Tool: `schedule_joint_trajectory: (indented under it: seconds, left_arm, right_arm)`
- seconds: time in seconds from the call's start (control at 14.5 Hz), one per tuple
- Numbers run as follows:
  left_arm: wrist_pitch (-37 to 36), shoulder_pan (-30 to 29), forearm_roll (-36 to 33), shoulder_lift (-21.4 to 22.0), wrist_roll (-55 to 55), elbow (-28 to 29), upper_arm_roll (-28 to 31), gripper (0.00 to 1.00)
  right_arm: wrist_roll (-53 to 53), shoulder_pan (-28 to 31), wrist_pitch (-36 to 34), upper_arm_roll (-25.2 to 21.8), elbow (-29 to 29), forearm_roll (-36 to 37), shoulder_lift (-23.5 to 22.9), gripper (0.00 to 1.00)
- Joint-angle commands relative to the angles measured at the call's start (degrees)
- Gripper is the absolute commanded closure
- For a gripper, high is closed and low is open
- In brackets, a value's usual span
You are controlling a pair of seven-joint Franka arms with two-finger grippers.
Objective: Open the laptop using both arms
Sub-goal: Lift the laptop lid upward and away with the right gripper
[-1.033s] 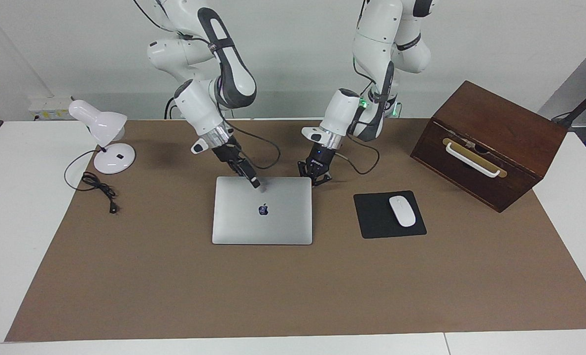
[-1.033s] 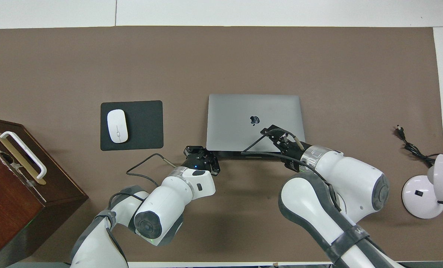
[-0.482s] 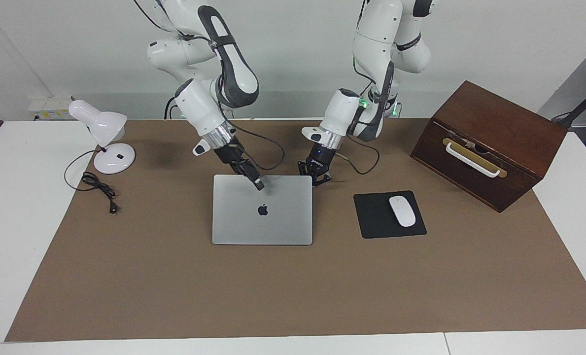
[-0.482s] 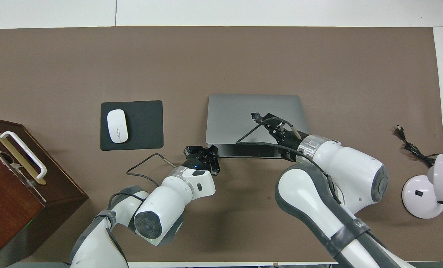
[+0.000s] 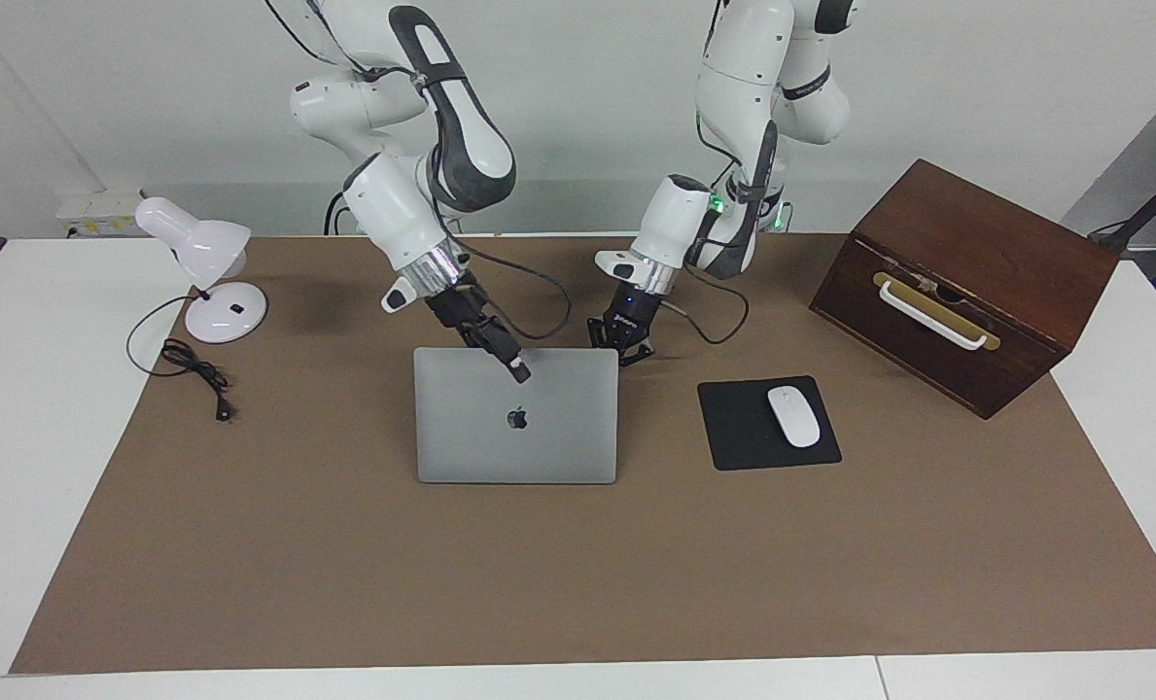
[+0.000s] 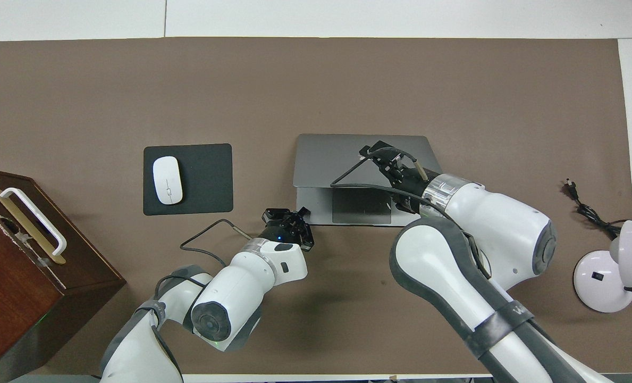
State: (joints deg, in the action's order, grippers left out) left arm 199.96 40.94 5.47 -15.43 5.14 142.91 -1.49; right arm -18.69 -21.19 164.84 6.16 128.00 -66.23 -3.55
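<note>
step: lift lid | right claw [image 5: 517, 371] state can't tell, on laptop [image 5: 516, 437] lid 12 o'clock edge | left claw [image 5: 622, 352] pinched tight, pins base corner | tip: go slow, keep base down

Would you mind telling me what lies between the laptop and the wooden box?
The black mouse pad with the white mouse on it lies between the laptop and the wooden box, clearest in the facing view.
</note>
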Motion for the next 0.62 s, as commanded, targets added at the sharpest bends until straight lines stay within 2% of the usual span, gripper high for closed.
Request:
schedule_joint_trajectory:
  seconds: [0.0, 0.55]
  left_arm:
    - [0.78, -0.51, -0.28, -1.80, 1.19, -0.88, -0.01, 1.00]
    - [0.78, -0.51, -0.28, -1.88, 1.19, -0.88, -0.01, 1.00]
  right_arm:
    - [3.30, 1.41, 0.92, 0.34, -3.45, -0.22, -2.43, 0.00]
    - [4.81, 3.87, 0.05, 0.43, -9.51, 0.31, -4.71, 0.00]
